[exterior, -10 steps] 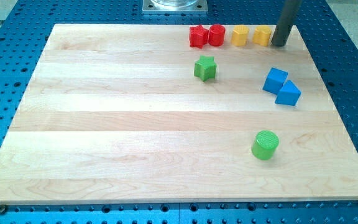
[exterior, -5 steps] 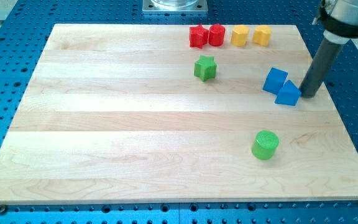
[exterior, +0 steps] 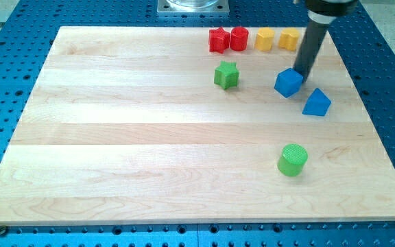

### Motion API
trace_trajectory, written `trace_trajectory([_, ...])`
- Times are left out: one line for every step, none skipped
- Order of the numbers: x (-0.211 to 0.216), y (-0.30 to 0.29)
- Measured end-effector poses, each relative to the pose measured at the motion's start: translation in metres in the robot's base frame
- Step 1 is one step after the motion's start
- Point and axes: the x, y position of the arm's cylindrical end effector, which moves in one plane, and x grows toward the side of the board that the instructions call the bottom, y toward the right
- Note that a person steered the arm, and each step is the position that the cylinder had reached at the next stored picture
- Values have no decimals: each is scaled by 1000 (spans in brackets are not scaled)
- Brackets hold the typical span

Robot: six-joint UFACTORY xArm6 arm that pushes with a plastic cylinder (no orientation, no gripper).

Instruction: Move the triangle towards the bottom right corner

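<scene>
- Camera view: we are seeing the small blue plastic triangle block [exterior: 317, 103] sitting on the pale wooden board [exterior: 149, 137], in the view's right half, a bit above mid-height.
- My tip [exterior: 300, 80], the lower end of the dark rod, is touching the blue plastic cube [exterior: 288, 83] at its right upper edge, just above-left of the triangle and apart from it.
- We are carrying no jaws; the rod is holding nothing, only pressing.
- We are judging the triangle light, rigid, slick on wood; it is likely sliding easily and twisting if hit off-centre.
- We are advising contact on its upper-left face, pushing toward the view's bottom right.
- The green ridged cylinder [exterior: 293, 159] is sitting below; the green star [exterior: 226, 75], two red blocks [exterior: 228, 39] and two yellow blocks [exterior: 277, 39] are lying well clear.
</scene>
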Motion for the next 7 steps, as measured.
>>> trace_trajectory([-5, -6])
trace_trajectory([-7, -29])
trace_trajectory([-7, -29])
trace_trajectory([-7, -29])
trace_trajectory([1, -25])
trace_trajectory([6, -24])
trace_trajectory([18, -3])
